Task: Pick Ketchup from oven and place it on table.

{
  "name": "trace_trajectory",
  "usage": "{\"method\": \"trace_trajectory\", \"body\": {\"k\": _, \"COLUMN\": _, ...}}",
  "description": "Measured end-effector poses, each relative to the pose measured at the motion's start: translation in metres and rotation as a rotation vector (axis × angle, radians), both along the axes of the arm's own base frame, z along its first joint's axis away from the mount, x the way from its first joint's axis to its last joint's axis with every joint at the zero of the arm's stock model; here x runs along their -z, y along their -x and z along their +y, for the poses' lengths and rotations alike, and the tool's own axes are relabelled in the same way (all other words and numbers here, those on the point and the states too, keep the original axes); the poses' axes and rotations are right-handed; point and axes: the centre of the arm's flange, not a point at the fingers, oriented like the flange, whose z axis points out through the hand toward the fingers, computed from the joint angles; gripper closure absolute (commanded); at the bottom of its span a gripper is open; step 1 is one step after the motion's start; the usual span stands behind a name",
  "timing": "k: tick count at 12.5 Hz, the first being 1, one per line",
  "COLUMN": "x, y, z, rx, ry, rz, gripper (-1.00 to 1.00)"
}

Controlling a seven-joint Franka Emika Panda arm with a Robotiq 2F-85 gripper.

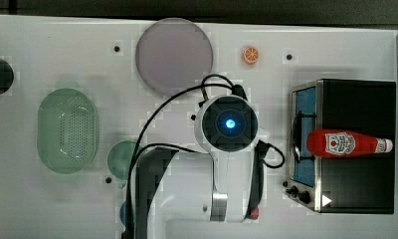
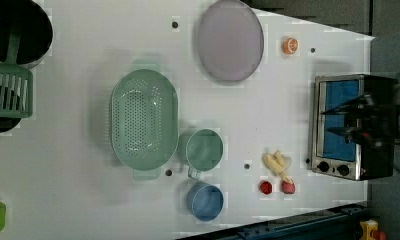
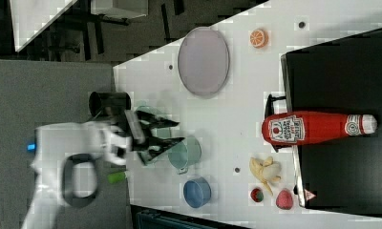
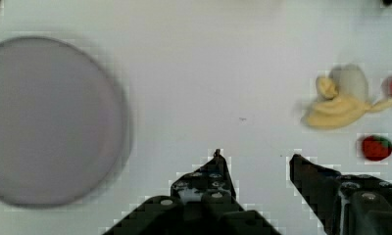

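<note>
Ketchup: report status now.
End effector open, empty, above the table. Ketchup lying on top of the oven, untouched. Nothing blocking it.

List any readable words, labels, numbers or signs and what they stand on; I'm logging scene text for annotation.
No text can be read.
Ketchup: white label with red marks, and a round mark near the cap, both too blurred to read.
Oven: small triangular sign at a top corner, its mark too small to read.
Oven knobs: any markings too small to tell.
</note>
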Motion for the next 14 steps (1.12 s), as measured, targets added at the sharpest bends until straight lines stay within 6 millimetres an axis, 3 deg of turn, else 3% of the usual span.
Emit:
{"method": "trace_trajectory", "body": {"k": 2, "x": 0.06, "y": 0.003, "z": -0.004, "rx": 0.014, "ry": 0.002, "rz": 0.088, "gripper": -0.01}}
{"method": "trace_trajectory", "body": {"k": 5, "x": 0.136, "y": -0.009, "z": -0.013, "rx": 0.072, "ry": -0.002, "rz": 0.06, "gripper": -0.01}}
{"method": "trace_trajectory", "body": {"k": 8, "x": 0.203, "y": 0.005, "z": -0.007, "rx": 0.049, "ry": 0.007, "rz": 0.114, "gripper": -0.01}}
{"method": "trace_trajectory", "body": {"k": 9, "x": 0.214, "y": 0.021, "z": -0.012, "rx": 0.043, "ry": 0.016, "rz": 0.146, "gripper": -0.01}}
{"method": "trace_trajectory", "body": {"k": 11, "x": 0.204, "y": 0.009, "z": -0.021, "rx": 0.086, "ry": 0.013, "rz": 0.099, "gripper": -0.03}}
{"method": "trace_trajectory", "body": {"k": 14, "x": 0.185, "y": -0.012, "z": -0.008, "rx": 0.09, "ry": -0.006, "rz": 0.026, "gripper": -0.77}}
